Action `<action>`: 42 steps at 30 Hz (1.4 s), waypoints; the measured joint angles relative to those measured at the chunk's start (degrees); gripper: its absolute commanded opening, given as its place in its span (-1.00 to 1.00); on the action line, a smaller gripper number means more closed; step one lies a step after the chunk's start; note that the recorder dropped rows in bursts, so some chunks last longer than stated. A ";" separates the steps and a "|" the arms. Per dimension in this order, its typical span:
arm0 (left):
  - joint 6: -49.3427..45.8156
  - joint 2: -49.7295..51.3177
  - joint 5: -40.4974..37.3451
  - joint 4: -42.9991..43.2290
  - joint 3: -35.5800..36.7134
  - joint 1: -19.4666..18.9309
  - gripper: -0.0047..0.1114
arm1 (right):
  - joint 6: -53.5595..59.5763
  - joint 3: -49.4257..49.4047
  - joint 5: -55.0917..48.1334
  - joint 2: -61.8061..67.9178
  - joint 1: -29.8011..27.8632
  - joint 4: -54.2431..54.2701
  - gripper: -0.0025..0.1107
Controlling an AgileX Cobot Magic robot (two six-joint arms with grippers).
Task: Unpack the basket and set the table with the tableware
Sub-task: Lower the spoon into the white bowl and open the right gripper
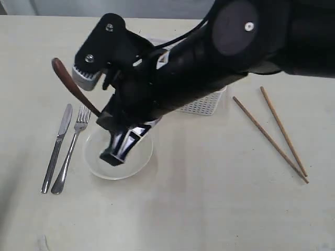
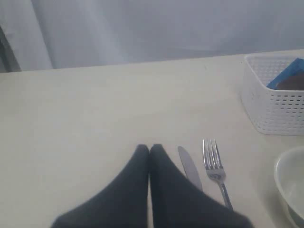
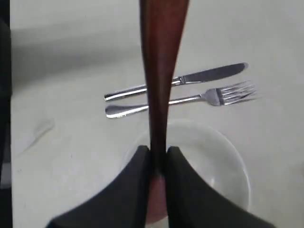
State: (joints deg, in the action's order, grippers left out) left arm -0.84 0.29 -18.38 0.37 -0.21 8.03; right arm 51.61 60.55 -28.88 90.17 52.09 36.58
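Two fingers of the right pincer (image 3: 158,153) clamp the wooden spoon (image 1: 75,89), slanting up from the bowl (image 1: 142,157) over the fork (image 1: 70,151). Empty, the left pincer (image 2: 149,148) is pressed together. Bare bench (image 1: 199,172) separates bowl from chopsticks (image 1: 269,138).

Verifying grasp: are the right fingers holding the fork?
No, the right fingers clamp the wooden spoon; the fork lies on the table beside the knife.

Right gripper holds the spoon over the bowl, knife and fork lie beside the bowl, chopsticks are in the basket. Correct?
Not quite: the chopsticks are not in the basket; the exterior view shows them lying on the table, apart from it. The right gripper does hold the spoon over the bowl, knife and fork beside it.
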 measured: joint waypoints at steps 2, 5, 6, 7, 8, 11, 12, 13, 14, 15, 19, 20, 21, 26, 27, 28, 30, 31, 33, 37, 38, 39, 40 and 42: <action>0.00 0.00 0.00 0.00 0.00 0.00 -0.92 | 1.08 2.04 0.22 2.98 0.00 6.39 -0.96; 0.00 0.00 0.00 0.00 0.00 0.00 -0.92 | 10.10 1.13 0.43 4.29 -0.12 20.95 -0.96; 0.00 0.00 0.00 0.00 0.00 0.00 -0.92 | 16.38 -0.72 0.08 4.29 -1.04 29.81 -0.96; 0.00 0.00 0.00 0.00 0.00 0.00 -0.92 | 22.41 -2.66 -0.63 4.38 -2.50 38.17 -0.96; 0.00 0.00 0.00 0.00 0.00 0.00 -0.92 | 27.67 -4.33 -1.52 4.38 -4.11 45.52 -0.96; 0.00 0.00 0.00 0.00 0.00 0.00 -0.92 | 40.82 -10.26 -5.72 4.38 -8.75 60.14 -0.96; 0.00 0.00 0.00 0.00 0.00 0.00 -0.92 | 42.51 -11.53 -6.11 4.41 -9.32 61.35 -0.96; 0.00 0.00 0.00 0.00 0.00 0.00 -0.92 | 44.27 -12.48 -6.35 4.76 -9.70 62.12 -0.96; 0.00 0.00 0.00 0.00 0.00 0.00 -0.92 | 45.16 -13.04 -6.61 5.01 -9.70 62.55 -0.96; 0.00 0.00 0.00 0.00 0.00 0.00 -0.92 | 46.08 -13.47 -6.82 5.85 -9.70 62.65 -0.96; 0.00 0.00 0.00 0.00 0.00 0.00 -0.92 | 46.53 -13.62 -5.19 8.21 -9.70 62.77 -0.96; 0.00 0.00 0.00 0.00 0.00 0.00 -0.92 | 46.85 -13.62 -4.76 8.77 -9.70 62.86 -0.96; 0.00 0.00 0.00 0.00 0.00 0.00 -0.92 | 47.63 -13.62 -4.75 9.66 -9.70 62.86 -0.96; 0.00 0.00 0.00 0.00 0.00 0.00 -0.92 | 49.16 -12.31 -4.27 12.01 -9.70 62.86 -0.96; 0.00 0.00 0.00 0.00 0.00 0.00 -0.92 | 49.28 -11.81 -4.27 12.53 -9.70 62.86 -0.96; 0.00 0.00 0.00 0.00 0.00 0.00 -0.92 | 49.28 -11.40 -4.27 13.03 -9.70 62.86 -0.96; 0.00 0.00 0.00 0.00 0.00 0.00 -0.92 | 49.28 -10.62 -4.27 13.98 -9.70 62.86 -0.96; 0.00 0.00 0.00 0.00 0.00 0.00 -0.92 | 49.28 -10.45 -4.27 14.18 -9.70 62.86 -0.96; 0.00 0.00 0.00 0.00 0.00 0.00 -0.92 | 49.28 -10.35 -4.14 14.71 -9.70 62.86 -0.96; 0.00 0.00 0.00 0.00 0.00 0.00 -0.92 | 49.28 -10.22 -3.19 14.80 -9.70 62.86 -0.96; 0.00 0.00 0.00 0.00 0.00 0.00 -0.92 | 49.28 -10.22 -2.58 14.80 -9.70 62.86 -0.96; 0.00 0.00 0.00 0.00 0.00 0.00 -0.92 | 49.28 -10.10 -2.09 14.80 -9.70 62.86 -0.94; 0.00 0.00 0.00 0.00 0.00 0.00 -0.92 | 49.28 -10.10 -1.71 14.80 -9.70 62.86 -0.89; 0.00 0.00 0.00 0.00 0.00 0.00 -0.92 | 49.28 -10.10 -1.34 14.80 -9.70 62.86 -0.66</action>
State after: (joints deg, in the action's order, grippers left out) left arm -0.84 0.29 -18.38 0.37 -0.21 8.03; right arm 100.89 50.45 -30.22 104.97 42.40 99.44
